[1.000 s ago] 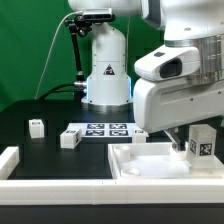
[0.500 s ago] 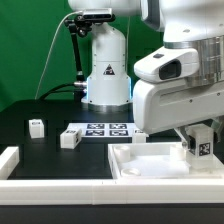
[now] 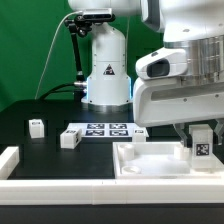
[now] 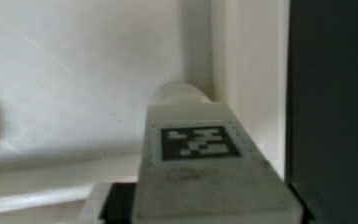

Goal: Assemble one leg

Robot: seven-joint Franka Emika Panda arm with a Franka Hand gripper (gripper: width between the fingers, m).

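My gripper (image 3: 202, 150) is shut on a leg (image 3: 203, 142), a small white post with a black-and-white tag. It holds the leg upright over the near right corner of the white tray-like panel (image 3: 150, 168). In the wrist view the leg (image 4: 194, 140) fills the middle, with dark fingers (image 4: 144, 205) at its sides, close to the panel's raised rim (image 4: 247, 70). Whether the leg touches the panel cannot be told. Two more legs (image 3: 36, 127) (image 3: 68, 138) stand on the black table at the exterior view's left.
The marker board (image 3: 105, 130) lies behind the panel, before the robot base (image 3: 105, 70). A white rimmed part (image 3: 10, 160) sits at the exterior view's lower left, and a white edge (image 3: 60, 186) runs along the front.
The gripper with the leg has turned slightly. The panel has not moved.
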